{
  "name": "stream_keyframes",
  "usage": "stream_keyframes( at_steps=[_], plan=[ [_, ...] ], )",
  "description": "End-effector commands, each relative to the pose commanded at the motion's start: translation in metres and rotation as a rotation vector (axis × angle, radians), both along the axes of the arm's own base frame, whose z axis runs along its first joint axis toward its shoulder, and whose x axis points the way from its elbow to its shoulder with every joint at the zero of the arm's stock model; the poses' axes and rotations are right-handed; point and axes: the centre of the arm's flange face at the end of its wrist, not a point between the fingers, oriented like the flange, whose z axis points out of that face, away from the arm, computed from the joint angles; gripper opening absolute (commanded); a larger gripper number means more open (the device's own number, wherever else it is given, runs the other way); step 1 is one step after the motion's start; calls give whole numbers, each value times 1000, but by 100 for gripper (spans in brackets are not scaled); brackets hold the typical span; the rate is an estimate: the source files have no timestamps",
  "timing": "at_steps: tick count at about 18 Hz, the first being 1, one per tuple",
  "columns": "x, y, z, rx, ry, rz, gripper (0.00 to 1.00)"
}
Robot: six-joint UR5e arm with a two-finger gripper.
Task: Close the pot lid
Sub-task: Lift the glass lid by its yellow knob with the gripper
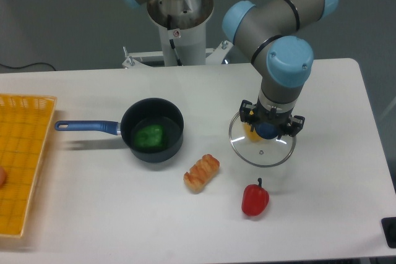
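The pot (pixel 152 130) is a small dark navy saucepan standing left of centre, its blue handle (pixel 86 127) pointing left. It is uncovered, with something green (pixel 149 136) lying inside. The lid (pixel 262 146), a clear glass disc with a metal rim and dark blue knob (pixel 266 130), is over the right of the table. My gripper (pixel 268 125) comes straight down on the knob with a finger on each side, apparently shut on it. Something yellow shows through the glass by the knob. The lid is lifted well clear of the table.
A croissant (pixel 201 172) lies between pot and lid, slightly nearer the camera. A red pepper (pixel 255 198) sits in front of the lid. A yellow basket (pixel 21 162) fills the left edge. The arm's base (pixel 179 10) stands behind the table.
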Motion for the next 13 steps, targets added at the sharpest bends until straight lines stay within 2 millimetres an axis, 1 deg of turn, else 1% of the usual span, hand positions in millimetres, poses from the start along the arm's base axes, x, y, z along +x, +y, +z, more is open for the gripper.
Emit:
stream_keyframes(
  at_steps=[5, 9, 11, 13],
  plan=[
    [0, 0, 0, 1, 1, 0, 47],
    [2, 1, -3, -2, -4, -2, 47],
    [4, 1, -8, -7, -12, -3, 47],
    [4, 1, -6, -3, -9, -2, 47]
  ],
)
